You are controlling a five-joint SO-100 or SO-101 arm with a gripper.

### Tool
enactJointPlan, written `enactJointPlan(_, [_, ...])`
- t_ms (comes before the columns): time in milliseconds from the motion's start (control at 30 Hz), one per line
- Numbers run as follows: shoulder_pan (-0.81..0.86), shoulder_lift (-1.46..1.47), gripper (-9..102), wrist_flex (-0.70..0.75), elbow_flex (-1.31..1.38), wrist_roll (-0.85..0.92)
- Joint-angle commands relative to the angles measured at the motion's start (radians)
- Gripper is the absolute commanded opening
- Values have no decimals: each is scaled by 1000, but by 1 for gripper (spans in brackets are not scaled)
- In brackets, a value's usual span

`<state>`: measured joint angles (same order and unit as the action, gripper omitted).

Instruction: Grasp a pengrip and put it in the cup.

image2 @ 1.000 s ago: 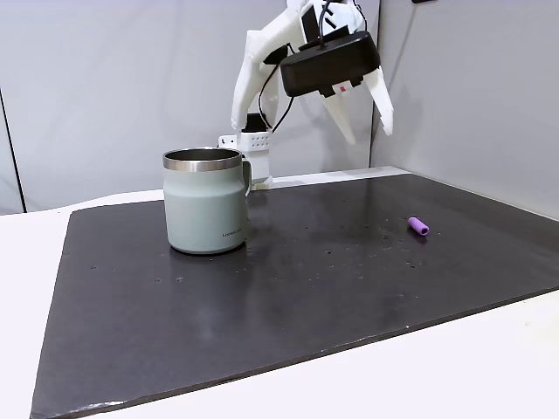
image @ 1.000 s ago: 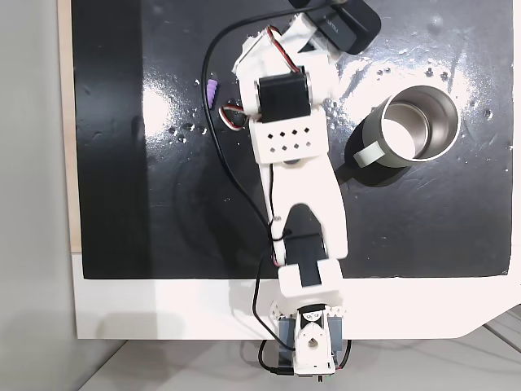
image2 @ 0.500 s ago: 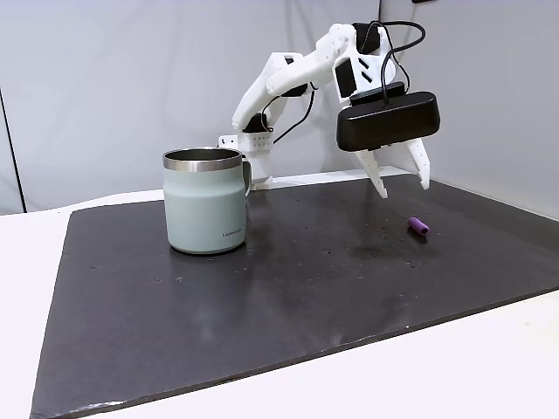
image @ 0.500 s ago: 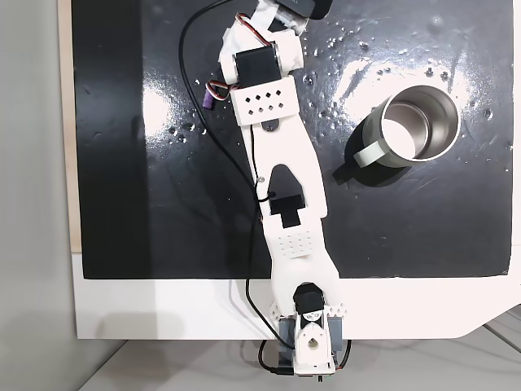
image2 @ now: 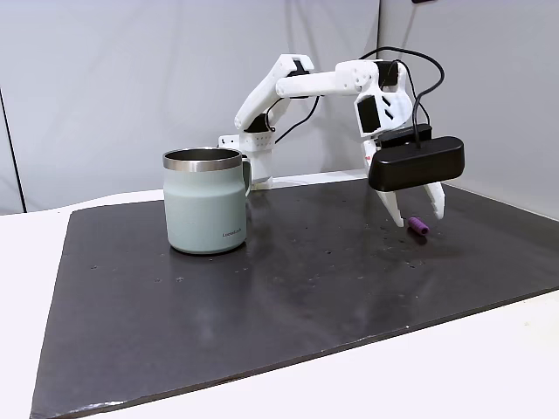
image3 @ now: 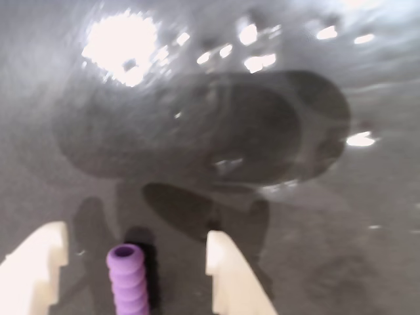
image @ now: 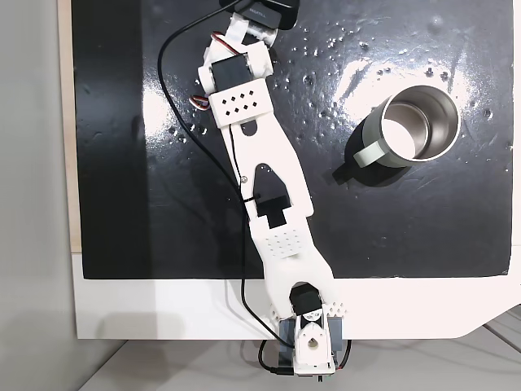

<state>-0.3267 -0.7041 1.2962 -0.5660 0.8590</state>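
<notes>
Low over the dark surface (image2: pixel 288 288), the gripper (image3: pixel 134 262) stands with its jaws spread wide, one white finger on either side of the purple pengrip (image3: pixel 128 279), which lies flat between them and is not clamped. From a fixed view at the side, the pengrip (image2: pixel 418 226) rests just under the black gripper (image2: pixel 417 212) body, well apart from the grey cup (image2: pixel 206 202). From above, the white arm (image: pixel 260 175) covers the pengrip, and the cup (image: pixel 413 126) stands upright with open mat around it.
</notes>
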Motion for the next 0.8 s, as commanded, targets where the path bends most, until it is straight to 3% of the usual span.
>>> enactJointPlan(0, [-15,-6,28,-46,-3,-18])
enactJointPlan(767, [-153,-43,27,-112,-225,-115])
